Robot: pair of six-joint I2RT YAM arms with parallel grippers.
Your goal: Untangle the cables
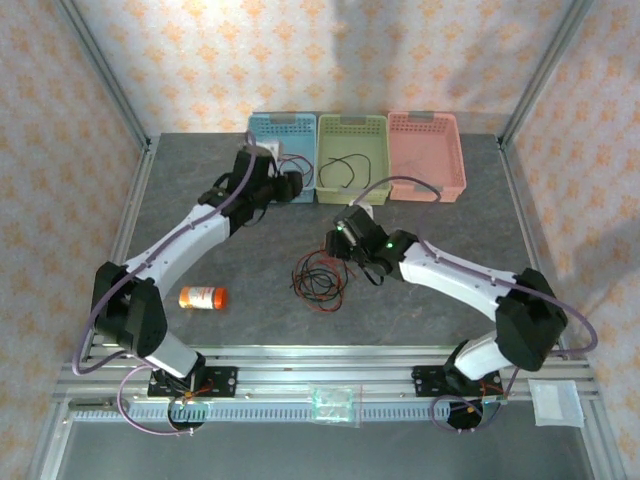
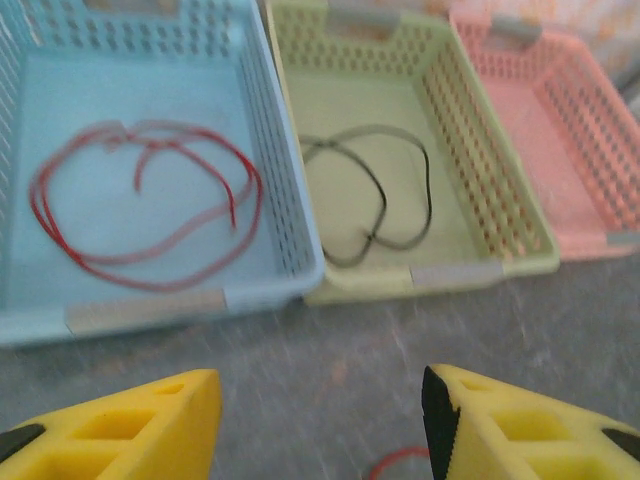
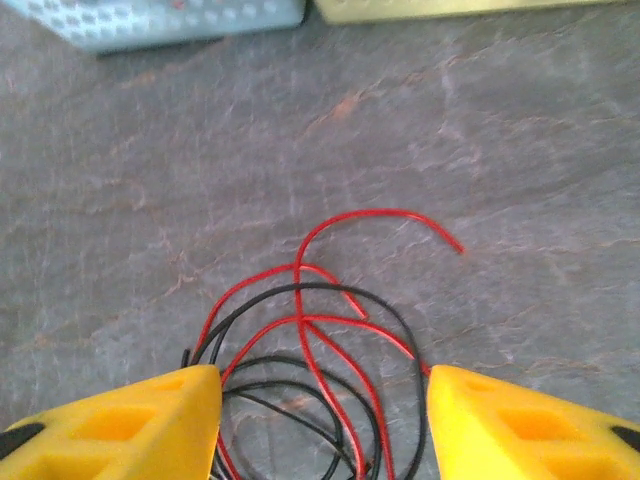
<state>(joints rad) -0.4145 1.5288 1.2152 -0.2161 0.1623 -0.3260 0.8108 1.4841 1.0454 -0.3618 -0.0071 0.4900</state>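
Cables [image 1: 318, 278], red and black, lie knotted in a loose heap on the table [image 1: 450, 215], on the near side of the green basket [image 1: 351, 160]. We see our right gripper [image 3: 320, 420] poised over the heap, jaws parted and empty, strands running between them, one red end [image 3: 400, 218] straying towards the basket. Our left gripper [image 2: 320, 420], also parted and empty, hangs closer to the basket, farther from the heap. Nothing seems to block the right gripper's way down.

Robot lab cell: aluminium frame rail [image 1: 320, 360], patterned backdrop walls [image 1: 330, 50], grey tabletop [image 1: 240, 330], two bolted arms [image 1: 190, 235]
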